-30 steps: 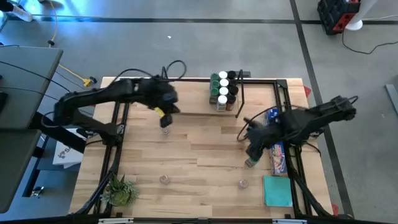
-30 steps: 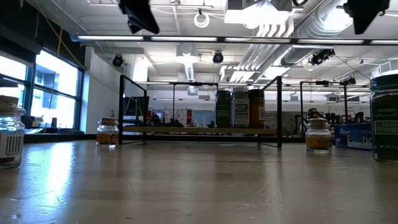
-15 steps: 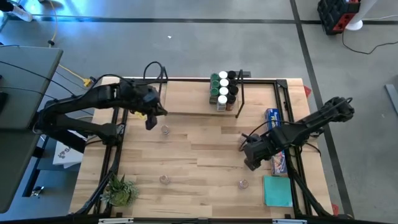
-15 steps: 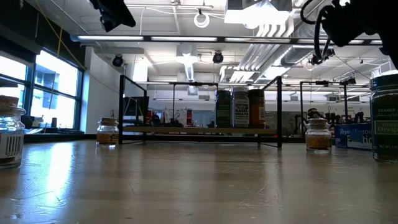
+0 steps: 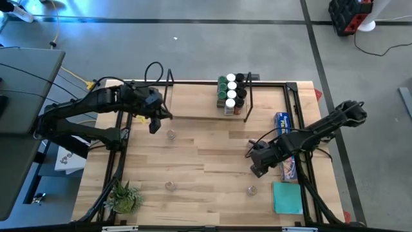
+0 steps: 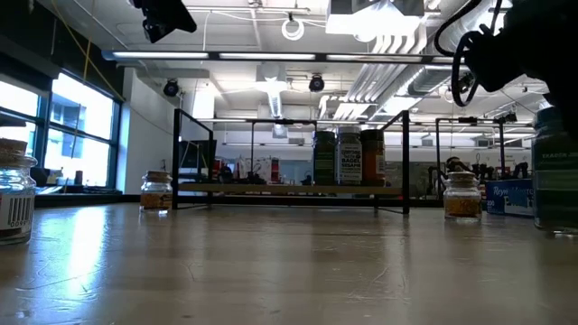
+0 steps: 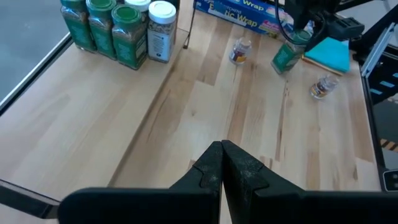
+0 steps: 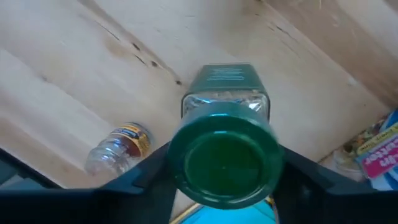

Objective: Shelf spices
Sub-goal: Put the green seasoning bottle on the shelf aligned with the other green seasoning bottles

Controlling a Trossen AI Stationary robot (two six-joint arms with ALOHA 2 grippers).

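My right gripper [image 5: 257, 165] is shut on a green-lidded spice jar [image 8: 225, 112] near the table's right side; the jar also shows in the left wrist view [image 7: 287, 56] and at the right edge of the low view [image 6: 553, 171]. My left gripper [image 5: 154, 124] is shut and empty, high above the table's far left part. The shelf [image 6: 289, 189] stands at the far edge with several jars [image 5: 232, 93] on its right end. Four small clear jars stand loose on the table [image 5: 170, 135], [image 5: 170, 185], [image 5: 251, 190]. My right gripper pinches the jar at its round green lid [image 8: 224, 163], with one finger [image 8: 152, 167] on each side of it. The fingers come from above. The jar is upright below them; whether its base touches the table I cannot tell.
A long blue plastic-wrap box [image 5: 286, 154] and a teal pad [image 5: 286, 197] lie along the right edge, close to my right gripper. A small green plant [image 5: 125, 196] stands at the near left corner. The middle of the wooden table [image 5: 206, 154] is bare.
My left gripper has gone toward the table's left edge, away from above the clear jar at the far left, and stays shut. My right gripper has come down onto the green-lidded jar. The jar has shifted a little in the low view.
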